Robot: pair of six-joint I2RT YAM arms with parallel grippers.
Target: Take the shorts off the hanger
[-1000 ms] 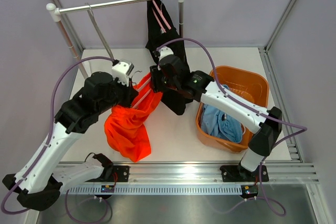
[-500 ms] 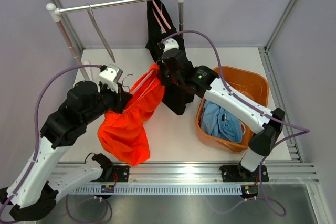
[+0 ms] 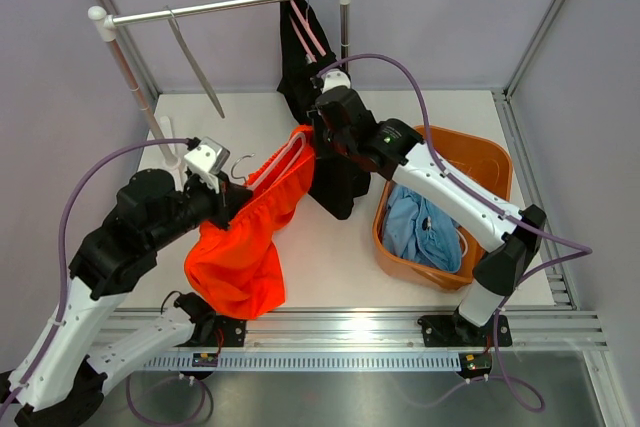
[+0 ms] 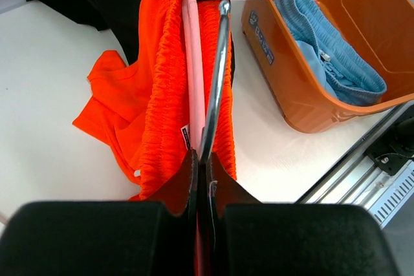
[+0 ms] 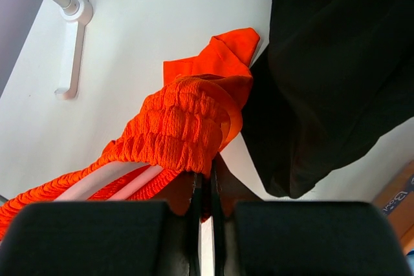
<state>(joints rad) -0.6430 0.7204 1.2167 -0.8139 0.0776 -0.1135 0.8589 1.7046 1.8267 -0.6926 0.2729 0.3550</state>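
The bright orange shorts (image 3: 238, 247) hang on a pink hanger (image 3: 280, 159) stretched between my two grippers above the table. My left gripper (image 3: 230, 197) is shut on the hanger's metal hook (image 4: 217, 75); the left wrist view shows the jaws (image 4: 202, 159) closed on it, the orange waistband (image 4: 165, 88) bunched along the pink bar (image 4: 191, 63). My right gripper (image 3: 308, 143) is shut on the far end of the orange waistband (image 5: 184, 127); the right wrist view shows it (image 5: 206, 182) pinching the fabric. The black shorts (image 3: 312, 67) hang on the rail. The light blue shorts (image 3: 425, 232) lie in the basket.
An orange basket (image 3: 480, 162) stands at the right. The rail (image 3: 220, 5) spans the back on two posts, with a bare hanger (image 3: 195, 62) on it. The rack's white foot (image 5: 72, 12) rests on the table at the left. The black shorts (image 5: 330, 63) hang just behind my right gripper.
My left gripper has pulled the hanger hook toward the near left. My right gripper has moved back and slightly right with the waistband. The orange shorts are now stretched further along the hanger.
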